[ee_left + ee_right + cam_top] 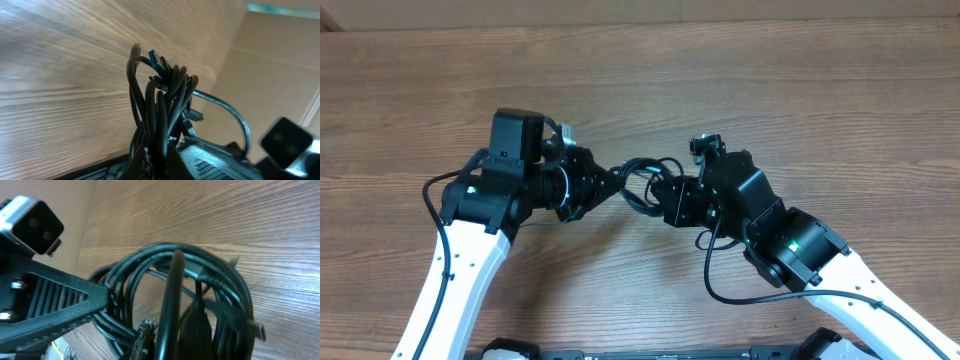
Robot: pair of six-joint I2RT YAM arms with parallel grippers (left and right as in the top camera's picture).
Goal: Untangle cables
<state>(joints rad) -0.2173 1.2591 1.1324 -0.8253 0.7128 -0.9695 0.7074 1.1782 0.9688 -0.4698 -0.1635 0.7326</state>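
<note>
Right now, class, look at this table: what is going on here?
The left pincer and the right pincer are each shut on one coiled bundle of thin black cables, gripping it from opposite sides over the wooden table. The loops are not yet pulled apart, so the untangling looks barely started.

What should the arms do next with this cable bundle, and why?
Probably ease the two hands apart a little. The left hand and right hand are both shut on the same bundle of cables, close together, with loops bunched between them; a gentle pull should show which loop frees first.
</note>
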